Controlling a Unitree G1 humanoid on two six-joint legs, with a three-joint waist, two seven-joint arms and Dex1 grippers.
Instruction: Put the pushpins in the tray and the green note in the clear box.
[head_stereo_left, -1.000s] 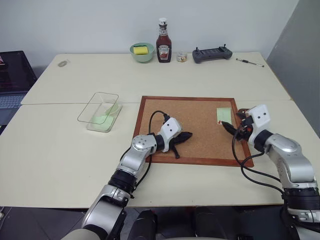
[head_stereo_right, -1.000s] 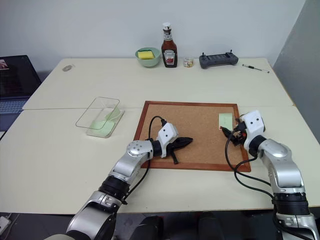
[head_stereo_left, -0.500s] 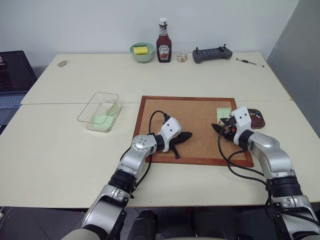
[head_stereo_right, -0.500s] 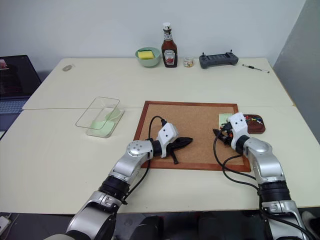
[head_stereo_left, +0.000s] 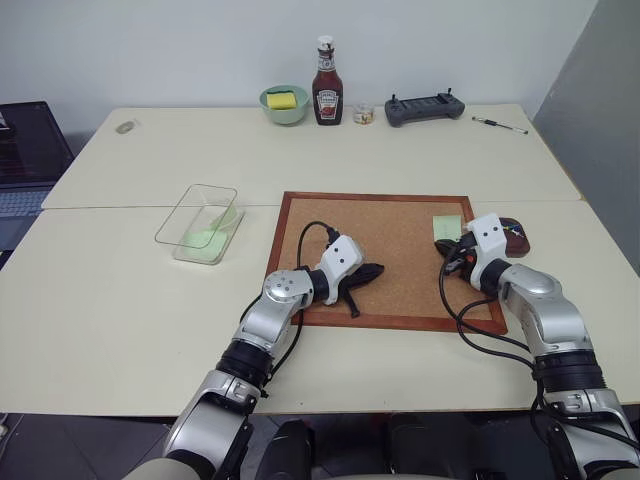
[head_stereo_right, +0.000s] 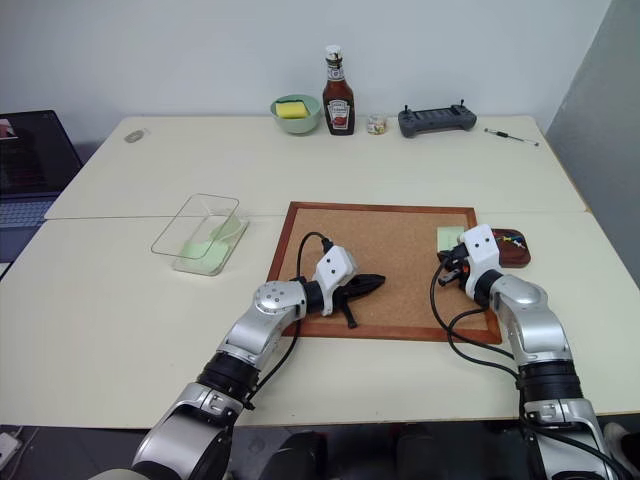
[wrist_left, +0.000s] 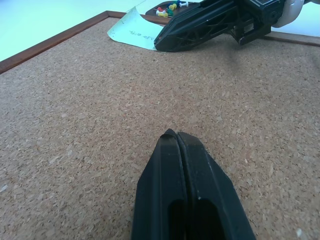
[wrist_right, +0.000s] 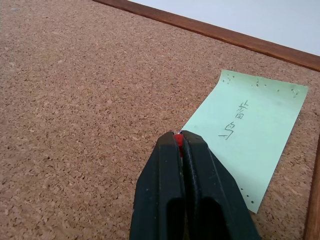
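**Op:** Pushpin (wrist_right: 178, 138), tiny red plastic head, is pinched between my R gripper (wrist_right: 179, 136) tips, just a sliver of red showing at the seam. It sits at the near corner of the pale green paper note (wrist_right: 252, 130), which lies flat on the brown cork board w/ the wood frame (head_stereo_right: 375, 265), near its right edge.

**Spotter:** L side?

**Op:** L gripper (wrist_left: 176, 136) is closed on nothing, resting low over bare cork mid-board, well apart from the note. Not involved atm.

**Spotter:** Where's the drop?

**Op:** Small dark brown oval tray (head_stereo_right: 512, 248) sits just beside the board's right edge, right behind my R wrist, already has coloured pins in it. Clear rectangular plastic box (head_stereo_right: 199, 233) is off the board's left side, well apart, w/ something pale green inside.

**Spotter:** Risks?

**Op:** Few, imo. Grip's only on the very tip of the fingers, so the pin could squirt out when I pull, or stay stuck in the cork if I lift at an angle. Can't tell if the fingertips also caught the note's corner; if so, the paper drags up w/ the pin or tears at the hole. And a dropped pin on cork is hard to re-find at this size. Straight pull first, then swing right to the tray, slow.
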